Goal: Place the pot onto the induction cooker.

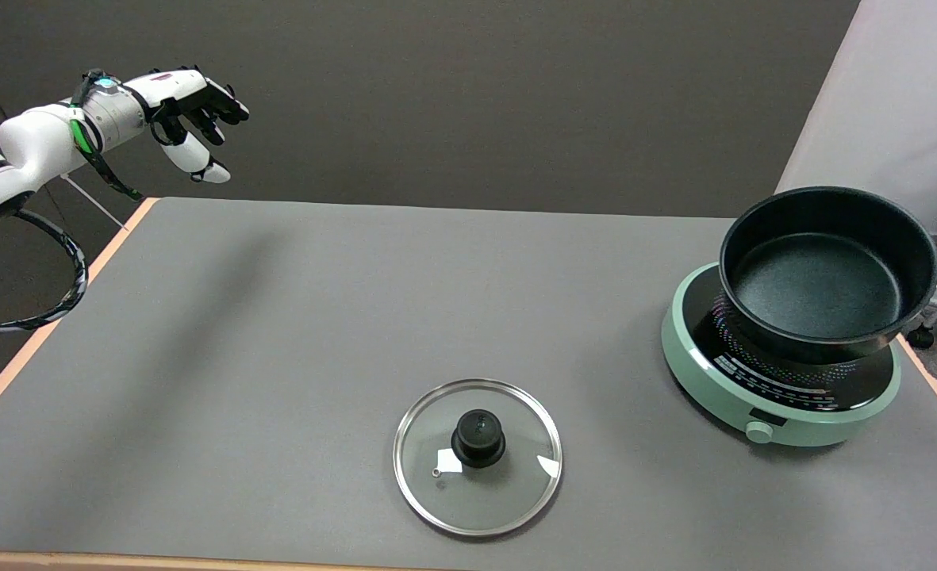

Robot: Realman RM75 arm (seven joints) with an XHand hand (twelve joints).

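A black pot [829, 274] is held upright just above the black top of a round mint-green induction cooker [781, 396] at the table's right side. The pot is empty and has no lid on it. Its handle runs off to the right, mostly out of the picture. My right hand is barely in view at the right edge. It holds the pot by the handle.
A glass lid [478, 456] with a black knob lies flat near the table's front edge, left of the cooker. The idle left hand [186, 119] hangs in the air at the upper left. The grey table [317, 317] has wooden edges at left and right.
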